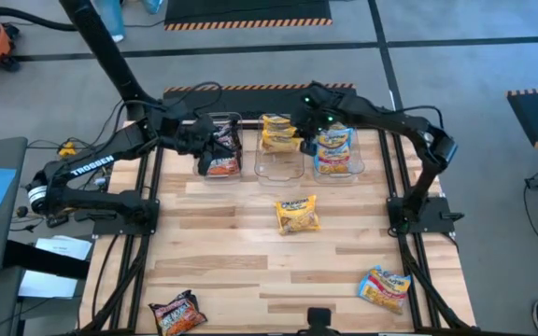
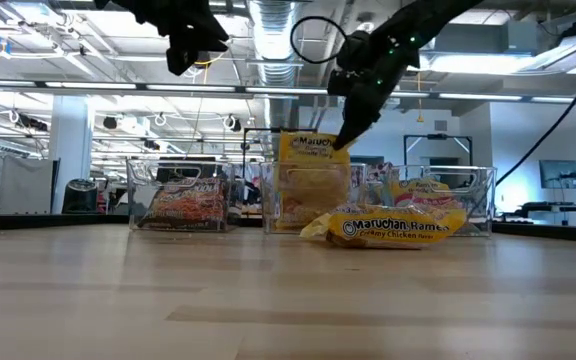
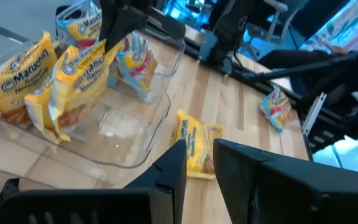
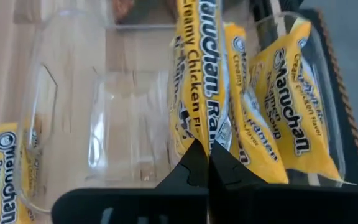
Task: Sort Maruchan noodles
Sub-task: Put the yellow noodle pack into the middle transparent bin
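Three clear tubs stand along the far edge. The left tub (image 1: 219, 154) holds maroon packets, the middle tub (image 1: 279, 163) yellow ones, and the right tub (image 1: 338, 159) blue-pink ones. My right gripper (image 4: 209, 163) is over the middle tub, shut on a yellow packet (image 2: 306, 165). Two more yellow packets (image 4: 291, 118) lean against that tub's far wall. My left gripper (image 3: 199, 171) hovers above the left tub, slightly open, with nothing between its fingers. Loose on the table lie a yellow packet (image 1: 297, 214), a blue-pink packet (image 1: 385, 287) and a maroon packet (image 1: 177, 313). My right gripper pinches the yellow packet's top edge (image 4: 196, 127) between its two fingers. The fingers slant down from above. The packet hangs upright below them, inside the middle tub. Whether its lower end rests on the tub floor cannot be told.
The near half of the middle tub (image 4: 104, 124) is bare. Bare wood lies between the tubs and the near edge, apart from the three loose packets. Cables and black frame rails run along both table sides (image 1: 409, 243).
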Robot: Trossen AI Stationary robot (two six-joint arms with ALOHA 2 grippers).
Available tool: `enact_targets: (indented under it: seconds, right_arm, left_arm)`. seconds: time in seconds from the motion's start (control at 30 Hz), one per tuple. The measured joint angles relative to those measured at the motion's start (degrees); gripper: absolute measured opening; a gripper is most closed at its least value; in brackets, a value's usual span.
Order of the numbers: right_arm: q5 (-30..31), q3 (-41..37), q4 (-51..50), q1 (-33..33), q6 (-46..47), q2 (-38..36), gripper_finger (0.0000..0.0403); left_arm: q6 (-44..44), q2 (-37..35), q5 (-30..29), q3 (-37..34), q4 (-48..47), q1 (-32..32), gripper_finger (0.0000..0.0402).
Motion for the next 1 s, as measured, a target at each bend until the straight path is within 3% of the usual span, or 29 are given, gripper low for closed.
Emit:
enact_targets:
  seconds: [0.5, 1.0]
  right_arm:
    - [2.74, 4.37, -3.71, 0.64, 0.15, 8.83, 0.0006]
    - [4.55, 4.37, -2.46, -0.18, 3.66, 9.37, 0.0087]
  left_arm:
    - [2.27, 0.02, 0.11, 0.00, -1.87, 0.00, 0.0066]
    - [2.33, 0.02, 0.51, 0.00, -3.44, 0.00, 0.0066]
